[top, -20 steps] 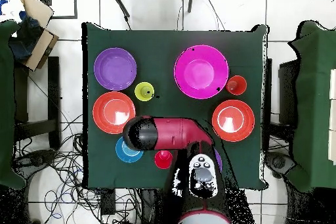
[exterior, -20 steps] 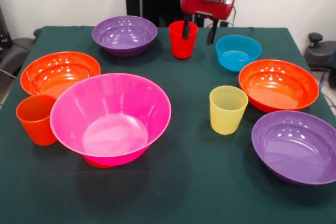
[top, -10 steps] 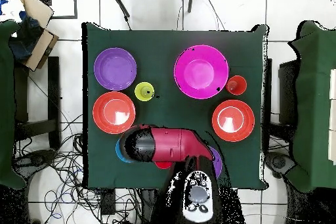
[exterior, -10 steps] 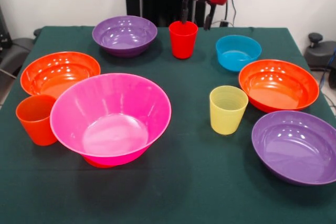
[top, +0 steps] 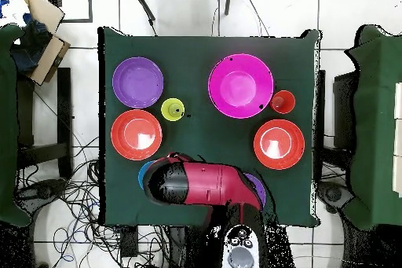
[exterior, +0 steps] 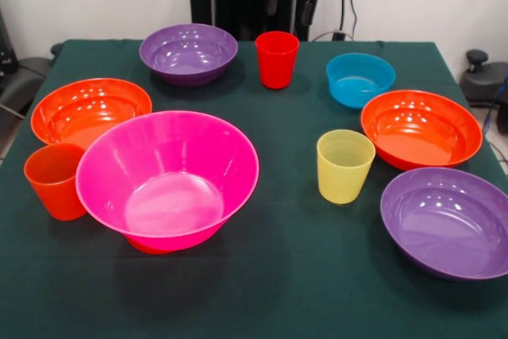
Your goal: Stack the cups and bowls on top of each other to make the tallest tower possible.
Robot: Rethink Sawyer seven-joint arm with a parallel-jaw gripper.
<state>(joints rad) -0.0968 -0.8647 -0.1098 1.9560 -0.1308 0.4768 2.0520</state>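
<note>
My gripper [exterior: 289,1] hangs open and empty at the far edge, above and clear of the red cup [exterior: 277,59], which stands upright on the table. In the overhead view the arm [top: 204,185] hides that cup. The big pink bowl [exterior: 167,180] [top: 241,86] sits near the front left with nothing inside it and a bit of orange showing under its foot. The orange cup [exterior: 54,181] stands beside it and the yellow cup [exterior: 344,166] stands mid-table. Two purple bowls [exterior: 189,53] [exterior: 448,221], two wide orange bowls [exterior: 91,110] [exterior: 421,128] and a small blue bowl [exterior: 359,79] lie spread apart.
Everything rests on a dark green cloth-covered table [exterior: 286,275]. In the overhead view, other tables with green cloths [top: 377,123] flank the table and cables [top: 71,202] lie on the floor.
The gripper has lifted straight up off the red cup's rim and drawn back toward the base. The red cup stays standing where it was.
</note>
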